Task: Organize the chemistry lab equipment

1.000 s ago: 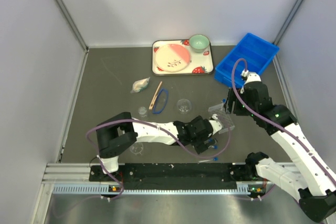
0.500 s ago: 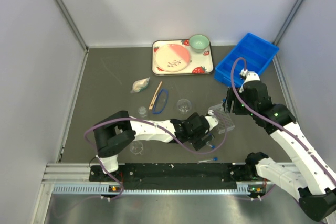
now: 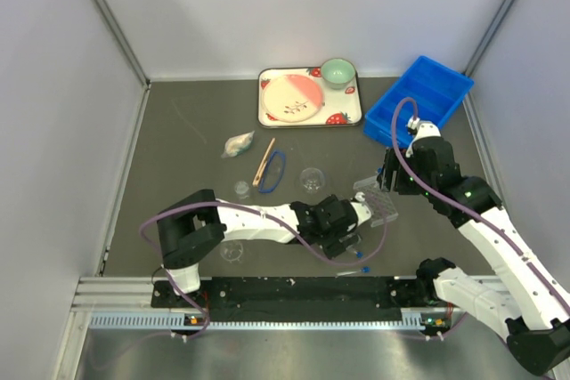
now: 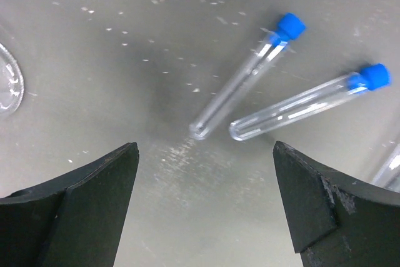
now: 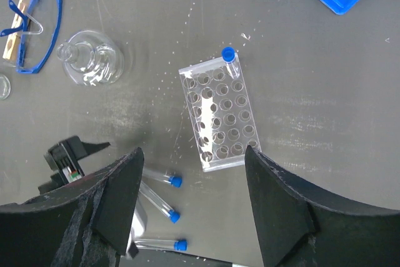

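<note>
My left gripper (image 3: 344,239) is open and empty, low over the mat just short of two clear blue-capped tubes (image 4: 240,85) (image 4: 303,101) that lie flat in front of it. My right gripper (image 3: 388,184) is open and empty, hovering above the clear rectangular tube rack (image 5: 219,114), which holds one blue-capped tube (image 5: 229,57) in a far corner hole. The right wrist view shows three loose tubes (image 5: 159,203) lying left of the rack's near end. A small glass flask (image 3: 311,180), a tiny beaker (image 3: 241,189), a glass dish (image 3: 232,251), a wooden stick (image 3: 264,160) and a pair of blue-framed safety goggles lie on the mat.
A blue bin (image 3: 419,100) stands at the back right. The strawberry-print tray (image 3: 267,113) with a pink plate and green bowl is at the back centre. A small crumpled bag (image 3: 238,144) lies left of the stick. White walls enclose the mat.
My left gripper has shifted slightly left and back from the loose tubes. The right arm has barely moved.
</note>
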